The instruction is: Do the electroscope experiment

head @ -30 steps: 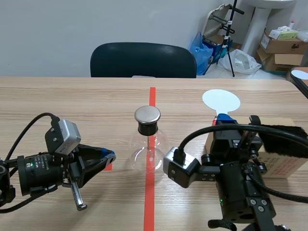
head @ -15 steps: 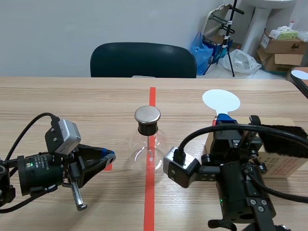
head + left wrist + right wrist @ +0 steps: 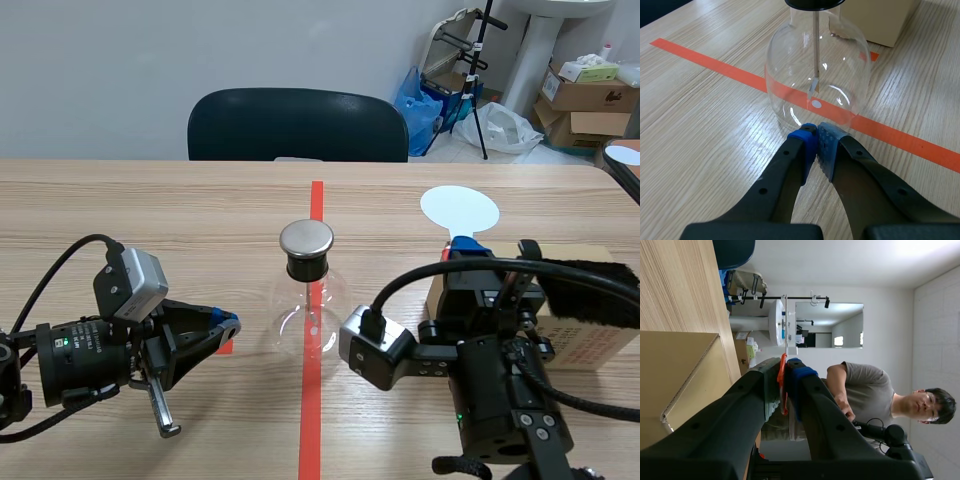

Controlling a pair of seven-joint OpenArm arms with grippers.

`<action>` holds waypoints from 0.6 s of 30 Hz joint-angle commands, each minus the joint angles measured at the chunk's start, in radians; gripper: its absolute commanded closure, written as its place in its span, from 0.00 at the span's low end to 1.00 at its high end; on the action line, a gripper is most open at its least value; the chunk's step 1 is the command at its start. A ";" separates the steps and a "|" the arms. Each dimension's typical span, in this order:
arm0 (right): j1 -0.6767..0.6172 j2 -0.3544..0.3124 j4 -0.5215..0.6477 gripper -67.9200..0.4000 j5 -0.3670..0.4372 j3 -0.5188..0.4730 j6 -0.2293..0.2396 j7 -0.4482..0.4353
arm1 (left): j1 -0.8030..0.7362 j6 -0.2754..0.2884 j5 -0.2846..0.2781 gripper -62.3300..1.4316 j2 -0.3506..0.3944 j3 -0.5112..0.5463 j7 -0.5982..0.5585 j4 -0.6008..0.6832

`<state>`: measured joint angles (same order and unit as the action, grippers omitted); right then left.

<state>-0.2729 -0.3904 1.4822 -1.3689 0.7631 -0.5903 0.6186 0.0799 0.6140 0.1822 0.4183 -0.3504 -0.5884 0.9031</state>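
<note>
1 chair point(image 3: 297, 124), far centre. 1 cardboard box point(image 3: 600, 345) on the right, partly hidden behind my right arm. 1 glass flask point(image 3: 308, 308) with a metal cap, centre, on the tape line. 1 white round paddle point(image 3: 459, 208): my right gripper point(image 3: 786, 371) pinches its orange handle point(image 3: 782, 385), which is mostly hidden. My left gripper point(image 3: 815, 131) is pressed together on nothing, near the flask's left side.

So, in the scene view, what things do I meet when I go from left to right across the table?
Left gripper → glass flask → right gripper, which holds the white disc. The cardboard box lies partly behind it, so I leave it out.
</note>
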 commanded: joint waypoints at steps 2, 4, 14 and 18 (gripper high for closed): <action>0.007 -0.002 0.025 0.98 -0.008 -0.010 -0.014 0.003 | -0.002 0.002 -0.013 0.95 -0.005 0.010 -0.020 0.025; 0.007 -0.002 0.025 0.98 -0.008 -0.010 -0.014 0.000 | -0.002 0.002 -0.013 0.95 -0.005 0.010 -0.020 0.025; -0.035 0.006 0.090 0.98 0.023 -0.055 -0.014 -0.061 | -0.002 0.002 -0.014 0.95 -0.005 0.010 -0.020 0.025; -0.095 0.031 0.109 0.98 0.022 -0.142 -0.014 -0.154 | -0.002 0.002 -0.014 0.95 -0.005 0.010 -0.020 0.025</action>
<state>-0.3580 -0.3664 1.5787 -1.3430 0.6392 -0.5907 0.4694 0.0799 0.6140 0.1822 0.4179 -0.3504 -0.5884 0.9031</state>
